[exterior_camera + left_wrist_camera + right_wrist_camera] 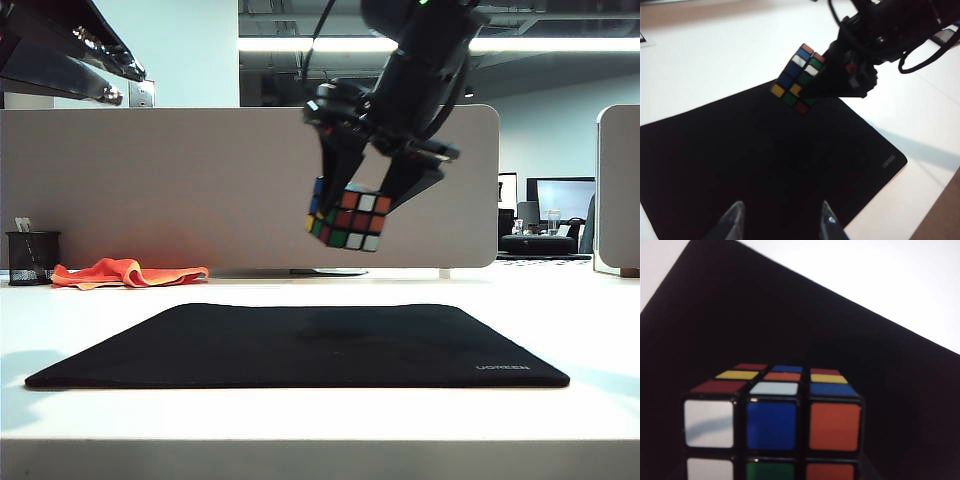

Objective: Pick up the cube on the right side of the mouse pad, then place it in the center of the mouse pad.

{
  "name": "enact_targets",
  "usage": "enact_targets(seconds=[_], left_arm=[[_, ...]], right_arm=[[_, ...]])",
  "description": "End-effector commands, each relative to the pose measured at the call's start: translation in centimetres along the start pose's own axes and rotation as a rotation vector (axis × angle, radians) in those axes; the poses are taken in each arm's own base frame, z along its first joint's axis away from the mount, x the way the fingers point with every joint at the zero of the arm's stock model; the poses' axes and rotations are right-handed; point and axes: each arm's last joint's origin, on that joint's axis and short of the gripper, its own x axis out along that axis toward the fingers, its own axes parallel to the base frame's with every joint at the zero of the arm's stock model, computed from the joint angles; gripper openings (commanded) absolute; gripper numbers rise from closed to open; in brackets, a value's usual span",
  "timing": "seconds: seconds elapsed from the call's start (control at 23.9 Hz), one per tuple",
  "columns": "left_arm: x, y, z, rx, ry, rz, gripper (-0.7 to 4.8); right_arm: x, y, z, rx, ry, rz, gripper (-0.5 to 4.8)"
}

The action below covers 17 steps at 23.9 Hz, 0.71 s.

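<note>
Hanging tilted over mouse pad (300, 345): right gripper (362, 205) clamping cube (348, 216) | left gripper (781, 220) spread, seemingly empty

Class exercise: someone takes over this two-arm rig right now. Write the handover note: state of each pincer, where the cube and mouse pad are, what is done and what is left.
Right pincer: shut on the cube, holding it tilted in the air above the mouse pad, roughly over its middle.
Left pincer: open and empty, raised high off to the left, apart from the cube.
Mouse pad: flat on the white table, nothing on it.
Done: cube picked up and carried over the pad.
Left: lower the cube onto the pad's center, open the right pincer, withdraw.
</note>
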Motion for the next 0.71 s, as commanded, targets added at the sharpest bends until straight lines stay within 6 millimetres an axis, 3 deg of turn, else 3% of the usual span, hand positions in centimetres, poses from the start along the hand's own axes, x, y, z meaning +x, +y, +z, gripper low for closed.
enact_targets(seconds=[0.04, 0.33, 0.71], left_arm=[[-0.1, 0.0, 0.1, 0.005, -0.001, -0.001, 1.92], [-0.1, 0.0, 0.1, 0.004, 0.000, -0.001, 1.91], [-0.1, 0.0, 0.0, 0.000, 0.007, -0.002, 1.84]], right_arm=[[1.2, 0.2, 0.6, -0.025, 0.021, 0.003, 2.61], [2.8, 1.5, 0.0, -0.167, 0.081, -0.009, 2.65], [4.3, 1.6, -1.0, -0.168, 0.162, -0.005, 2.68]])
